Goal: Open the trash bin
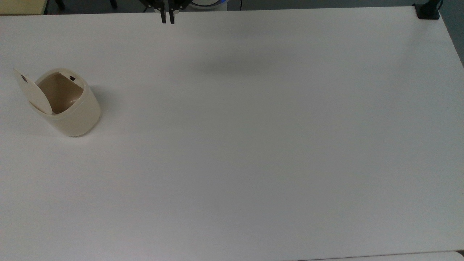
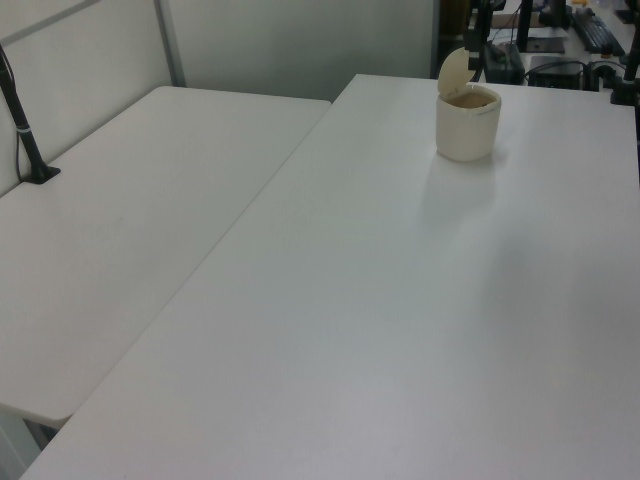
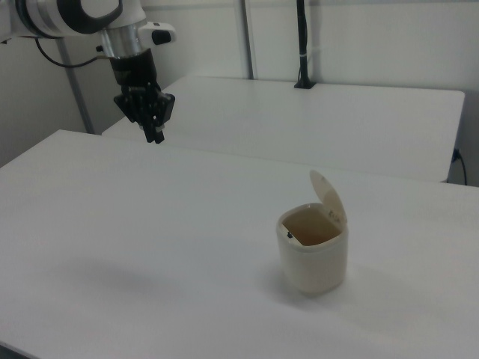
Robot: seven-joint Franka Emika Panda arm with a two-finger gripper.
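Bin standing open, arm hanging well away from it.
The trash bin (image 1: 69, 105) is sitting on the white table (image 1: 253, 145) near the top view's left edge, its lid (image 3: 328, 196) tilting upright. The gripper (image 1: 167, 16) is hovering at the table's far edge, fingers nearly together, holding nothing.

You're looking at a lab or office workroom: two plain white tables (image 2: 380, 300) pushed together, pale partition walls (image 3: 359, 37) behind, black clamped poles (image 2: 25, 130) at the table edges, and a desk with dark equipment (image 2: 560, 40) at the left view's far end.
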